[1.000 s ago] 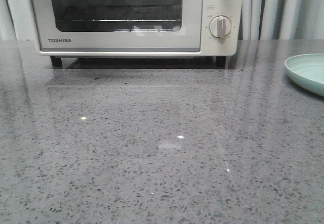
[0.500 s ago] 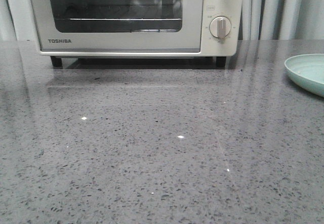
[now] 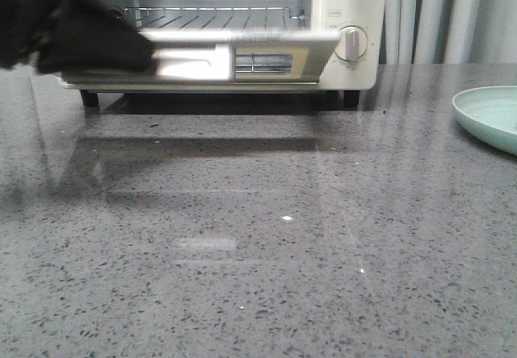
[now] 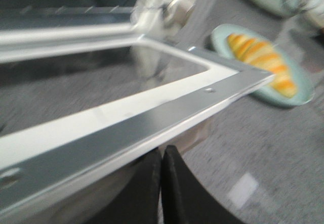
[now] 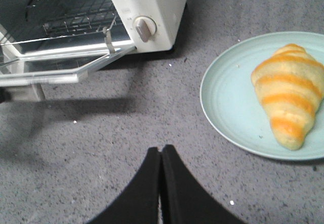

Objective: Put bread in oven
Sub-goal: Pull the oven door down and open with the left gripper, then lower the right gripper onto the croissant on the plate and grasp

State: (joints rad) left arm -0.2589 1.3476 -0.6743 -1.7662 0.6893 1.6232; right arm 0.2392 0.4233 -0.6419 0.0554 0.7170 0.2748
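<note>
Bread [image 5: 287,98] sits on a pale green plate [image 5: 228,107], just beyond and to the right of the right hand [image 5: 161,155], whose fingers are pressed together, holding nothing.

Left to right: left hand [image 4: 162,155], fingers together, sits under the door's [image 3: 234,51] metal edge at its left end; not clamped on it as far as I can tell. Door about level, wire rack [image 3: 210,17] exposed. Oven [image 3: 355,27] beyond.

Step in hand: lowering the door. Judgement: ease it fully flat and withdraw sideways before the right hand opens over the bread on the plate.
</note>
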